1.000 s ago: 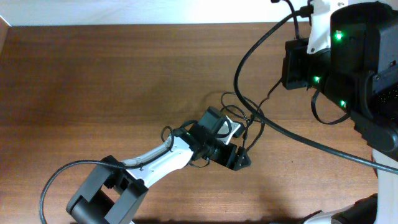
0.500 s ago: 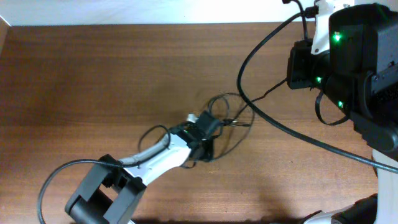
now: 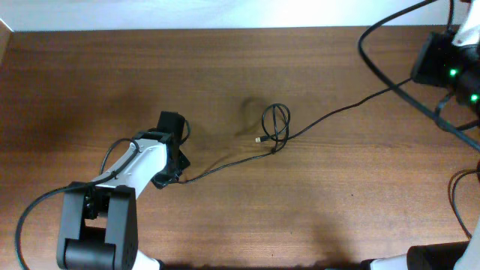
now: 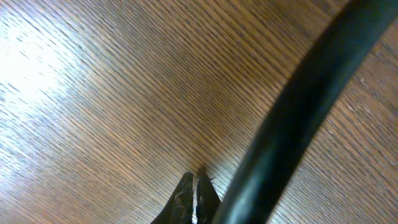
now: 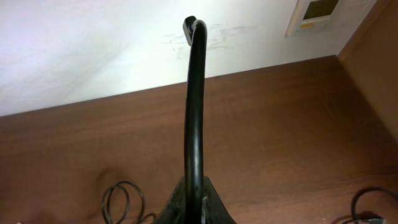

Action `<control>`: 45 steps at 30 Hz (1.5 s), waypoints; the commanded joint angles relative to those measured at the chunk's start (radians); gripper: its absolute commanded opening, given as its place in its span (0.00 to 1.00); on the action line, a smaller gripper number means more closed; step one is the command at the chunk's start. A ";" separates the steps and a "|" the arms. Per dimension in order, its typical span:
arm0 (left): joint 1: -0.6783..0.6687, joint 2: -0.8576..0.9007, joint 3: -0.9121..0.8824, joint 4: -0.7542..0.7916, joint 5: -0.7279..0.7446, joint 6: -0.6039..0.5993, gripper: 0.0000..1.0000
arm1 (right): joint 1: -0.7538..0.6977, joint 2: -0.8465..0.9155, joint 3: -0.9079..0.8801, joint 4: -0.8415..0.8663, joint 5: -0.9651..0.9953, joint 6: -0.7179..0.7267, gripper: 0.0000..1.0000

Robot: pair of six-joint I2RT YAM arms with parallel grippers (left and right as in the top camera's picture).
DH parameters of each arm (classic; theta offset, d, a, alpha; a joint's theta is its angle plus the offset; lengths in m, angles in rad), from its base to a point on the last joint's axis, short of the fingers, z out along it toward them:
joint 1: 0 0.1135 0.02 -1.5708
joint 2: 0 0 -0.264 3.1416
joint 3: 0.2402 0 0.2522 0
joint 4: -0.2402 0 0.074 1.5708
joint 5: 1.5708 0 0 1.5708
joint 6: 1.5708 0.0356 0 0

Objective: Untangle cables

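Wooden table [image 3: 90, 75] carries thin black cables [image 3: 225, 164] strung between 2 grippers. The left gripper [image 4: 194, 186] is pinched shut on 1 end; the right gripper [image 5: 194, 202], top right, is clamped shut on another. Mid-table lies 1 small loop [image 3: 276, 120], a pale plug [image 3: 259, 139] beside it

L arm [image 3: 139, 159] is seen reaching from the near-left base up & to the right, white forearm angled, wrist tipped downward. L gripper [image 3: 171, 175] is kept low, fingers pressed tight together, no gap seen btwn the tips. R arm [image 3: 450, 64] is seen far back in the top-right corner, mostly cut off by the frame edge. R gripper [image 5: 194, 205] is held up high, jaws closed on a cable [image 5: 193, 93] pinched btwn the fingers.
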 commanded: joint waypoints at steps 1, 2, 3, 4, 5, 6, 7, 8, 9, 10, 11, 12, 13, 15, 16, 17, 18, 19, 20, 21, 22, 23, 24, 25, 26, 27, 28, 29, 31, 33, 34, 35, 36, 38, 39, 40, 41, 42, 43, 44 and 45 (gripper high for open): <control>0.006 0.003 -0.007 -0.003 -0.133 -0.012 0.00 | -0.072 0.000 0.018 0.006 -0.047 0.011 0.04; 0.006 0.003 -0.007 -0.003 -0.176 -0.013 0.00 | -0.114 0.000 0.018 0.011 -0.047 0.011 0.04; 0.008 0.003 -0.007 0.008 -0.221 -0.013 0.00 | -0.151 0.000 0.018 0.015 -0.047 0.011 0.04; 0.016 0.003 -0.007 0.032 -0.235 -0.014 0.00 | -0.193 0.000 0.017 0.019 -0.058 0.012 0.04; 0.029 0.003 -0.007 0.063 -0.241 -0.013 0.00 | -0.223 0.000 0.017 0.023 -0.079 0.011 0.04; 0.052 0.003 -0.007 0.103 -0.242 -0.013 0.00 | -0.258 0.001 0.017 0.032 -0.100 0.011 0.04; 0.077 0.003 -0.007 0.134 -0.245 -0.013 0.00 | -0.291 0.002 0.017 0.043 -0.107 0.011 0.04; 0.107 0.003 -0.007 0.154 -0.252 -0.013 0.00 | -0.320 0.003 0.017 0.053 -0.107 0.012 0.04; 0.140 0.003 -0.007 0.167 -0.260 -0.013 0.00 | -0.346 0.004 0.017 0.061 -0.109 0.011 0.04; 0.177 0.003 -0.007 0.175 -0.275 -0.013 0.00 | -0.377 0.008 0.017 0.066 -0.123 0.011 0.04; 0.213 0.003 -0.007 0.181 -0.293 -0.012 0.00 | -0.400 0.014 0.017 0.071 -0.138 0.011 0.04; 0.257 0.003 -0.007 0.182 -0.305 -0.012 0.00 | -0.438 0.022 0.017 0.074 -0.174 0.011 0.04; 0.328 0.003 -0.007 0.177 -0.301 -0.012 0.00 | -0.481 0.038 0.017 0.073 -0.237 0.011 0.04; 0.414 0.003 -0.007 0.158 -0.301 -0.012 0.00 | -0.521 0.063 0.017 0.071 -0.301 0.011 0.04; 0.441 0.003 -0.007 0.152 -0.302 -0.012 0.00 | -0.532 0.071 0.017 0.071 -0.312 0.011 0.04; 0.468 0.003 -0.007 0.148 -0.302 -0.012 0.00 | -0.542 0.079 0.017 0.071 -0.312 0.011 0.04; 0.505 0.003 -0.007 0.147 -0.301 -0.013 0.00 | -0.554 0.087 0.017 0.070 -0.313 0.011 0.04; 0.555 0.003 -0.007 0.148 -0.302 -0.013 0.00 | -0.568 0.088 0.017 0.069 -0.312 0.011 0.04; 0.586 0.003 -0.007 0.150 -0.301 -0.012 0.00 | -0.580 0.088 0.017 0.069 -0.312 0.011 0.04; 0.626 0.003 -0.007 0.150 -0.298 -0.012 0.00 | -0.595 0.088 0.017 0.071 -0.312 0.011 0.04; 0.660 0.003 -0.007 0.150 -0.290 -0.012 0.00 | -0.615 0.088 0.017 0.072 -0.312 0.011 0.04; 0.691 0.003 -0.007 0.151 -0.281 -0.013 0.00 | -0.639 0.088 0.017 0.073 -0.312 0.011 0.04; 0.716 0.003 -0.007 0.155 -0.267 -0.012 0.00 | -0.673 0.088 0.017 0.076 -0.312 0.011 0.04; 0.735 0.003 -0.007 0.158 -0.267 -0.013 0.00 | -0.702 0.088 0.017 0.078 -0.312 0.011 0.04; 0.755 0.003 -0.007 0.159 -0.266 -0.013 0.00 | -0.748 0.088 0.017 0.080 -0.312 0.012 0.04; 0.778 0.003 -0.007 0.158 -0.266 -0.013 0.00 | -0.796 0.088 0.017 0.080 -0.313 0.013 0.04; 0.786 0.003 -0.007 0.158 -0.266 -0.014 0.00 | -0.823 0.088 0.017 0.080 -0.312 0.027 0.04; 0.800 0.003 -0.007 0.159 -0.265 -0.017 0.00 | -0.875 0.090 0.017 0.081 -0.316 0.069 0.04; 0.811 0.003 -0.007 0.159 -0.254 -0.017 0.00 | -0.939 0.100 0.017 0.087 -0.393 0.082 0.04; 0.812 0.003 -0.007 0.165 -0.235 -0.016 0.00 | -0.996 0.128 0.017 0.087 -0.539 0.082 0.04; 0.809 0.003 -0.007 0.167 -0.217 -0.016 0.00 | -0.997 0.144 0.017 0.087 -0.575 0.078 0.04; 0.805 0.003 -0.007 0.168 -0.172 -0.006 0.00 | -0.993 0.155 0.016 0.082 -0.582 0.078 0.04; 0.794 0.003 -0.007 0.177 -0.126 0.037 0.00 | -0.983 0.164 0.016 0.079 -0.582 0.071 0.04; 0.742 0.003 -0.007 0.251 0.022 0.213 0.00 | -0.967 0.171 0.017 0.079 -0.582 0.051 0.04; 0.710 0.003 -0.007 0.283 0.076 0.281 0.00 | -0.961 0.171 0.017 0.080 -0.582 0.049 0.04; 0.675 0.003 -0.007 0.303 0.099 0.319 0.00 | -0.954 0.171 0.017 0.083 -0.581 0.039 0.04; 0.622 0.003 -0.007 0.309 0.100 0.330 0.00 | -0.948 0.171 0.017 0.084 -0.582 0.026 0.04; 0.574 0.003 -0.007 0.312 0.101 0.339 0.00 | -0.947 0.172 0.017 0.084 -0.583 0.026 0.04; 0.532 0.003 -0.007 0.322 0.101 0.360 0.00 | -0.947 0.172 0.017 0.088 -0.591 0.024 0.04; 0.494 0.003 -0.006 0.333 0.100 0.385 0.00 | -0.947 0.174 0.017 0.097 -0.615 0.006 0.04; 0.441 0.003 -0.006 0.352 0.100 0.408 0.00 | -0.947 0.176 0.017 0.129 -0.669 -0.025 0.04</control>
